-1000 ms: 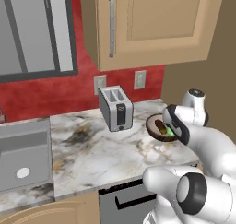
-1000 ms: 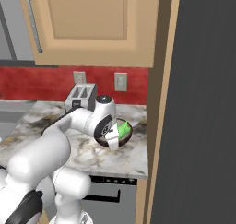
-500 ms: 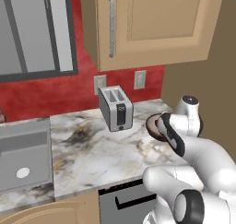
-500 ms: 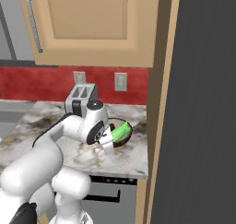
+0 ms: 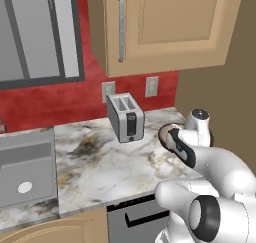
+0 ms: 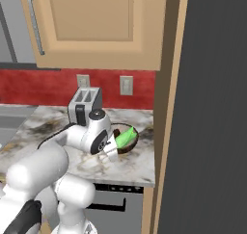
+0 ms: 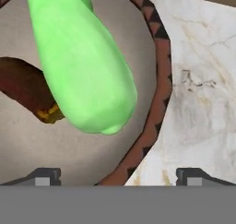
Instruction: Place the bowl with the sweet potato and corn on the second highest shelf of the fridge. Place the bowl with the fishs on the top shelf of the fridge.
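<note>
Hand view is looking straight down into the bowl with the sweet potato and corn (image 7: 154, 103). Nearest the lens, the two dark fingertips (image 7: 44, 176) of the hand (image 7: 120, 177) are rising at the lower edge, standing spread wide with nothing between them. One tip is sitting over the bowl's pale inside at about 7 o'clock, the other over the marbled desk (image 7: 198, 94) at about 5 o'clock, so the patterned brown rim is passing between them. Whether either tip is touching the rim cannot be told. Beyond the tips, the corn (image 7: 80, 61) is lying as a large lime-green cone running from 12 o'clock toward the centre. It is overlapping the sweet potato (image 7: 25, 91), which is showing as a dark brown lump at 9 o'clock.

Right base view is showing the white arm reaching forward over the desk (image 6: 137, 168), with the hand (image 6: 112, 151) hanging at the near rim of the bowl (image 6: 126, 146); the corn (image 6: 125, 136) is sticking up out of it. The bowl is resting on the desk near its right end, at 4 o'clock from the toaster (image 6: 84, 105), which is standing farther back against the red wall. The dark side of the fridge (image 6: 212, 112) is rising just beside the desk's right edge.

Left base view is showing the arm's wrist covering most of the bowl (image 5: 162, 134), at 4 o'clock from the toaster (image 5: 126, 118).
</note>
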